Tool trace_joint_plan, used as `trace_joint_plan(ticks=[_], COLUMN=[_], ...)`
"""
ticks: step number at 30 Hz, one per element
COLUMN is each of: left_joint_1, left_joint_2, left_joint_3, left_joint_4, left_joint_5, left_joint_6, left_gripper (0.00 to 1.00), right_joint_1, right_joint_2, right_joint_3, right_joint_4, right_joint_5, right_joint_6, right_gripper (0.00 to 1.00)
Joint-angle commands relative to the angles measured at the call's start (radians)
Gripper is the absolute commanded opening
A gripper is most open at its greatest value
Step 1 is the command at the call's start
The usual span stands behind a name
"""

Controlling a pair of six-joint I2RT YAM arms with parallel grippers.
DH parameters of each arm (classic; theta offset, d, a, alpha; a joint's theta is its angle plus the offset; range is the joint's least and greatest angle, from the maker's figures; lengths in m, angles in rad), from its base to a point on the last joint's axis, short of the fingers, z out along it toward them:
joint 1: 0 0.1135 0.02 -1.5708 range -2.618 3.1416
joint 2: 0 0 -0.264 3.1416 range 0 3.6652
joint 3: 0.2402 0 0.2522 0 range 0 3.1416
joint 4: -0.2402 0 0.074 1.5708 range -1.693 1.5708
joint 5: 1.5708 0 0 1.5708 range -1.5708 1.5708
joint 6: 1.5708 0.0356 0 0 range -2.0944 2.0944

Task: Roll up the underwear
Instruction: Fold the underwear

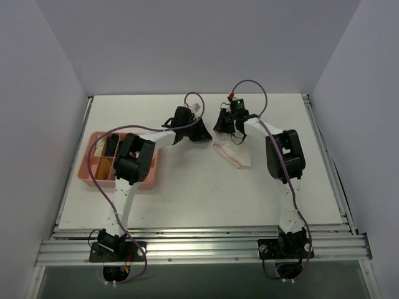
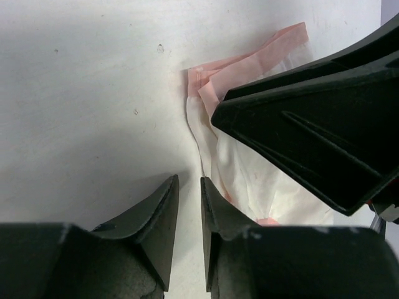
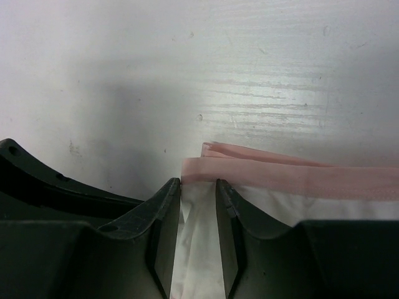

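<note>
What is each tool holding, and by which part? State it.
The right tool holds nothing: its fingers are parted at the underwear's pink-trimmed edge, near a corner. The left tool holds nothing: nearly shut, it sits over bare table beside the cloth.

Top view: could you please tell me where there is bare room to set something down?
Bare: the near table between left arm and right arm, and the far strip behind them. Crowded: the centre, where left end effector and right end effector meet at the underwear, and the left edge, with the pink tray.
</note>
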Motion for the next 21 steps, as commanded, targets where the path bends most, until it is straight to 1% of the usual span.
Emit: trace_joint_plan(ticks=[1, 6, 7, 11, 13, 21], left_joint_1=[0.007, 0.006, 0.006, 0.000, -0.007, -0.051], left_joint_2=[-0.073, -0.112, -0.119, -0.132, -0.142, -0.139], left_joint_3=[-0.037, -0.053, -0.051, -0.024, -0.011, 0.025], left_joint_4=[-0.058, -0.059, -0.026, -0.026, -0.015, 0.028], left_joint_5=[-0.040, -0.051, -0.048, -0.016, 0.007, 0.053], left_joint_6=[0.040, 0.049, 0.051, 0.066, 0.069, 0.094], left_gripper=[0.31, 0.34, 0.34, 0.34, 0.34, 0.34], right_joint_1=[0.000, -0.011, -0.013, -0.030, -0.037, -0.043], right_joint_2=[-0.030, -0.093, -0.104, -0.184, -0.211, -0.403], right_joint_3=[0.051, 0.053, 0.040, -0.021, -0.052, -0.338], right_joint_4=[-0.036, -0.078, -0.081, -0.086, -0.119, -0.164], right_joint_5=[-0.004, 0.019, 0.027, 0.042, 0.056, 0.232], right_joint_6=[-0.023, -0.031, -0.033, -0.040, -0.046, -0.039], right_gripper=[0.26, 0.27, 0.26, 0.26, 0.26, 0.25])
